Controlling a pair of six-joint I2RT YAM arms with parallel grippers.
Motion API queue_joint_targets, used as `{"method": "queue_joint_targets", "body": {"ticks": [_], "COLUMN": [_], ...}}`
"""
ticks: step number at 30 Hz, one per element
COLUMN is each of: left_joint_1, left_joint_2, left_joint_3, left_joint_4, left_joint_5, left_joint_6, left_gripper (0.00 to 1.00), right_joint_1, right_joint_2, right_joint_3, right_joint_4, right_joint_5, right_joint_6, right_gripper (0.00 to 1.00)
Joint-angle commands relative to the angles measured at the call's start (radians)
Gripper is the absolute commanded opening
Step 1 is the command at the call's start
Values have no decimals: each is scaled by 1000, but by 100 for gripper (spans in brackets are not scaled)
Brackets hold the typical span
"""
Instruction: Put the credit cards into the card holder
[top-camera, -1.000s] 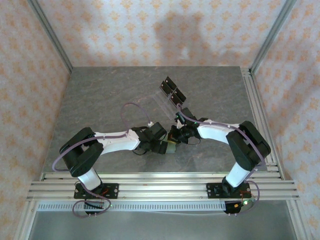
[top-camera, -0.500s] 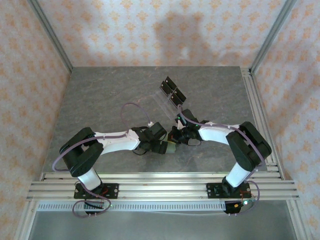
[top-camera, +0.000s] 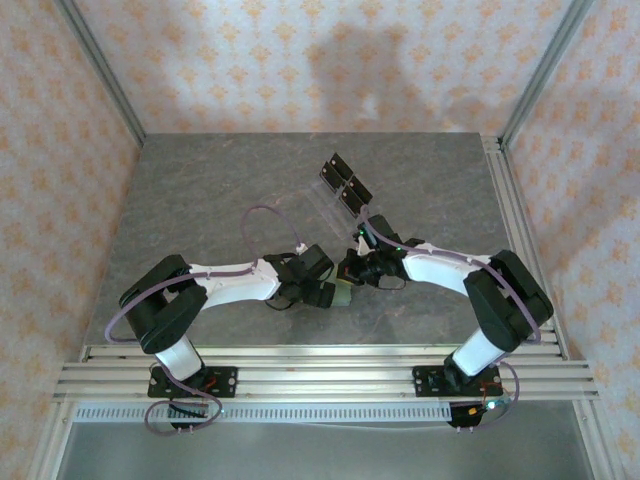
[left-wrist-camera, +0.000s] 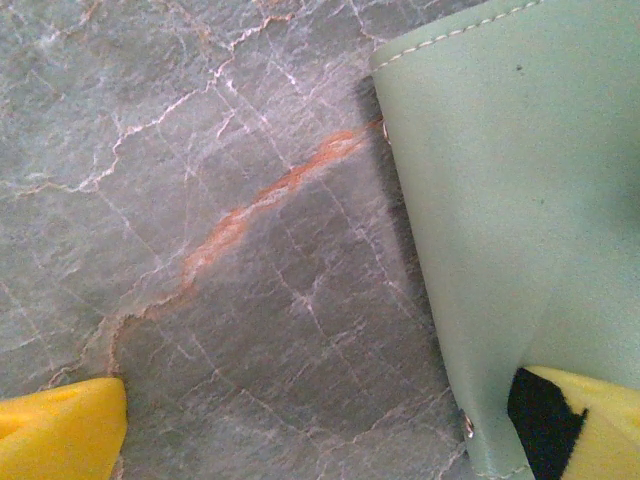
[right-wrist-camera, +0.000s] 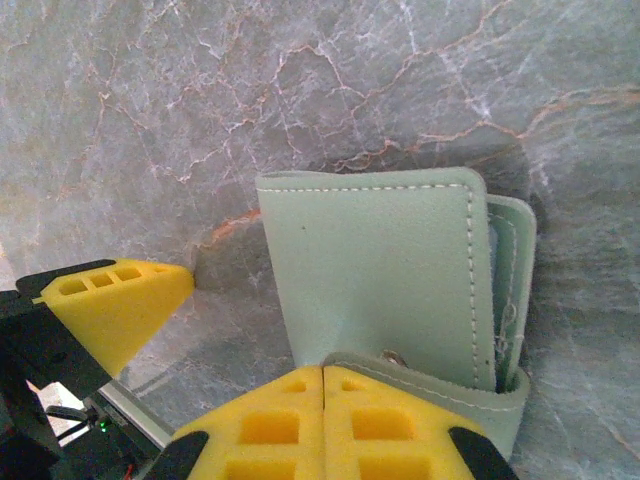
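The card holder (right-wrist-camera: 370, 270), a sage-green wallet with white stitching, stands partly lifted off the marble table, its snap tab (right-wrist-camera: 430, 378) passing behind my right fingers. My right gripper (right-wrist-camera: 325, 375) is shut, its yellow fingertips closed on each other in front of the wallet. My left gripper (left-wrist-camera: 325, 445) is open wide just left of the wallet (left-wrist-camera: 510, 200). One of its yellow fingertips (left-wrist-camera: 60, 430) rests on bare stone, and the other fingertip (left-wrist-camera: 600, 425) shows against the wallet's corner. From above, both grippers meet at the wallet (top-camera: 343, 293) in mid-table. The credit cards are out of view.
A clear stand with black rectangles (top-camera: 345, 183) sits behind the grippers, close to the right arm's wrist. Aluminium rails (top-camera: 520, 220) border the table on the right and along the near edge. Patterned walls enclose the other sides.
The right arm's forearm and elbow have shifted slightly right and toward the front, its gripper staying at the wallet. The left arm has not moved.
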Motion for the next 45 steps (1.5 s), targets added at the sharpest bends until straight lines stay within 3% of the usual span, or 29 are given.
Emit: {"method": "queue_joint_targets", "body": {"ticks": [1, 26, 35, 45], "left_joint_1": [-27, -28, -28, -28], "left_joint_2": [55, 54, 52, 54], "left_joint_3": [-10, -12, -16, -13], "left_joint_4": [18, 15, 16, 14], "left_joint_5": [56, 53, 52, 53], "left_joint_6": [-16, -16, -14, -16], "left_gripper": [100, 100, 100, 100], "right_joint_1": [-3, -3, -3, -4], "right_joint_2": [-4, 89, 53, -20], "right_joint_3": [2, -58, -101, -26], "right_joint_4": [-6, 40, 73, 79], "right_joint_5": [9, 33, 21, -34], "right_joint_6": [7, 3, 10, 15], "right_gripper": [0, 0, 0, 0]}}
